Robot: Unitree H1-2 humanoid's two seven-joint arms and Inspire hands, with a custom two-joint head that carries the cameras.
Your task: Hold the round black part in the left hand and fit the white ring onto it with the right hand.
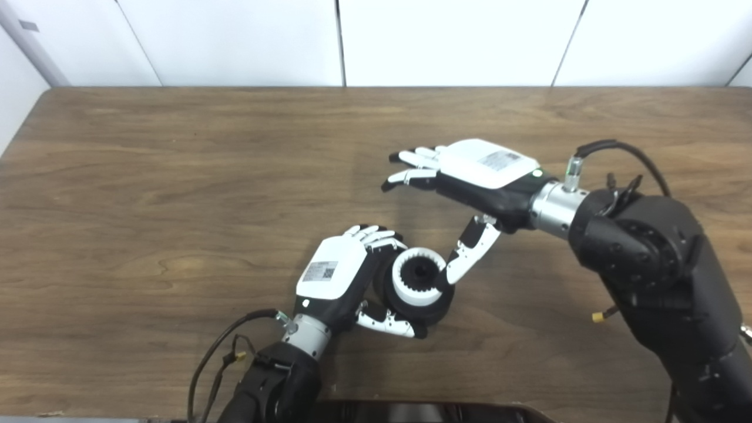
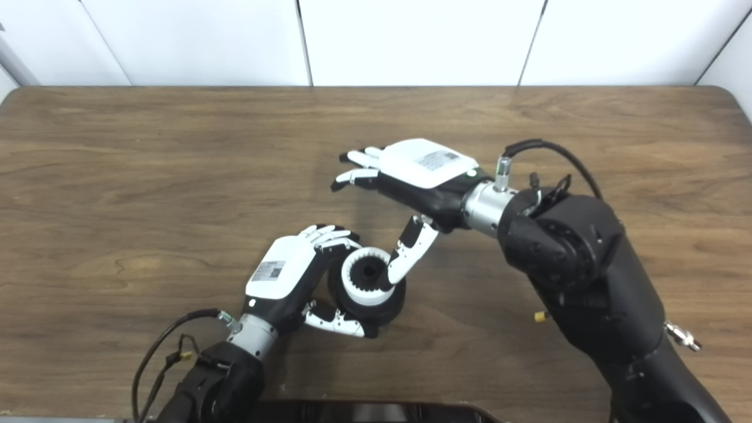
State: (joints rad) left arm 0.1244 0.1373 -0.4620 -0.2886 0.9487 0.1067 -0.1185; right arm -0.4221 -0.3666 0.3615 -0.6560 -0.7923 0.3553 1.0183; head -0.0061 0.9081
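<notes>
left hand (image 1: 341,276) wrapped round round black part (image 1: 437,305), fingers over top, thumb beneath, propping it face-up near table (image 1: 176,176) for access. white ring (image 1: 417,276) already sits on its face (seating depth unclear). right hand (image 1: 476,176) holds nothing, fingers spread, well apart from ring; only thumb tip touches ring's right rim, likely pressing home.

Black arms, silver wrist cuffs, looping black cables, white-backed left hand (image 1: 335,276) and right hand (image 1: 479,176) with code stickers
</notes>
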